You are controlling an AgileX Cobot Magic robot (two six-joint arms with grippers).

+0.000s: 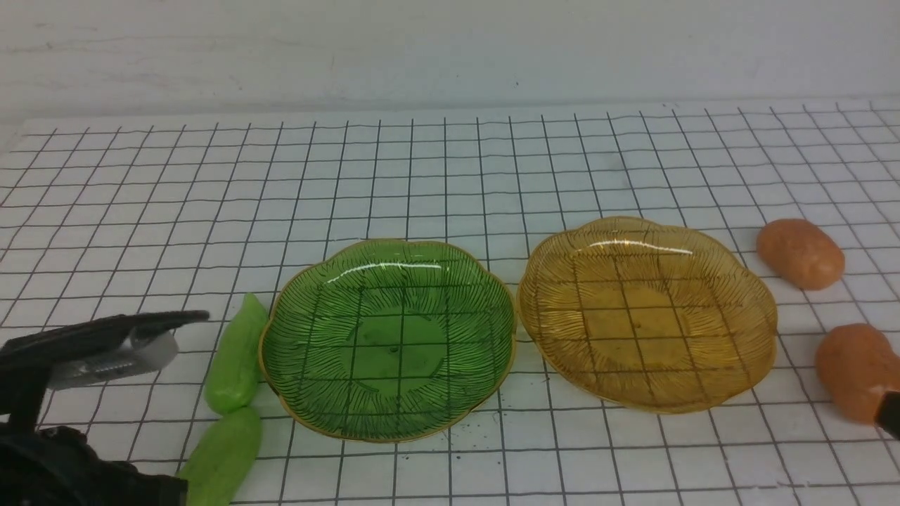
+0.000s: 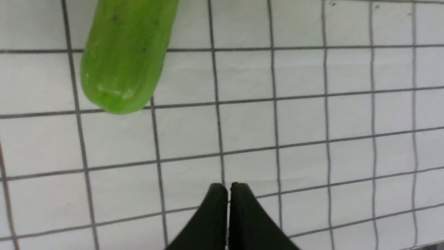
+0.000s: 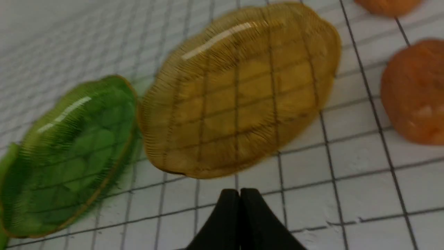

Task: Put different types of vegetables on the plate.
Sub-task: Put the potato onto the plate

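Black left tool (image 2: 228,186) pinched closed, empty; right tool (image 3: 239,192) likewise.

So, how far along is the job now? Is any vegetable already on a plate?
Done: nothing yet; the green plate and the amber plate are both empty. In hand: nothing; the left gripper and the right gripper are shut on nothing. Left: the far cucumber and near cucumber lie left of the green plate, the far potato and near potato right of the amber plate.
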